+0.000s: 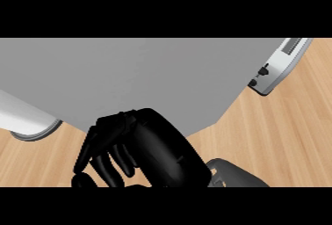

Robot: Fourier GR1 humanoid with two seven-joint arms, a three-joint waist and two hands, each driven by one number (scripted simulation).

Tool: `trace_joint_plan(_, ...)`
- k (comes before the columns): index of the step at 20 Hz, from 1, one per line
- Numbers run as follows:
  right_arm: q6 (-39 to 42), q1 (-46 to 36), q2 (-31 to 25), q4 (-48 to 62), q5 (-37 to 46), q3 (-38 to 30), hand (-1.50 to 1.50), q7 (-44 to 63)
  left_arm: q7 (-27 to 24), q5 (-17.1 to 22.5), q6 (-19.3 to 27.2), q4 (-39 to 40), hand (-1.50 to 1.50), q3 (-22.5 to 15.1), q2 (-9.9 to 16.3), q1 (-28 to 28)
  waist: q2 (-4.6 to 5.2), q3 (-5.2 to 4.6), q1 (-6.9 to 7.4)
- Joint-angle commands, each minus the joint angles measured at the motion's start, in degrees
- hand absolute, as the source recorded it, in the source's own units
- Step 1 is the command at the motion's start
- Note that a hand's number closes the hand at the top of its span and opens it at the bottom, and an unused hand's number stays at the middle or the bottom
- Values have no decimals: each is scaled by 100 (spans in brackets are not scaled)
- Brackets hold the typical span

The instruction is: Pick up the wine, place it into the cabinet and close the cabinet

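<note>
A large grey cabinet [130, 74] fills the upper part of the head view, seen from above. My right hand [152, 147] hangs in front of its lower corner, with the grey forearm [236, 173] coming in from the lower right. The fingers [103, 151] point down and to the left, relaxed and apart, with nothing between them. No wine bottle shows anywhere. The cabinet's inside is hidden from this angle. My left hand is out of the picture.
A pale grey round cylinder juts out at the cabinet's left side. A white and grey appliance [279, 66] lies at the upper right. Wooden counter [285, 132] shows right of the cabinet and at the lower left.
</note>
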Motion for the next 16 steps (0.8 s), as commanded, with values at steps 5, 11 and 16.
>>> trace_joint_plan(5,333,-833,-217,1615,-218,-1111,150,-861,512,52,-119,-87,-150,353,-63,-135,26,8,-77)
trace_joint_plan(11,498,-1346,-166,2928,-132,-1665,150,-1623,1067,107,-37,-112,-150,61,-122,-584,40,8,-105)
trace_joint_plan(16,759,-1215,-317,3395,-230,-1920,150,-2263,1063,-509,260,-19,-150,-569,-455,-934,56,6,-140)
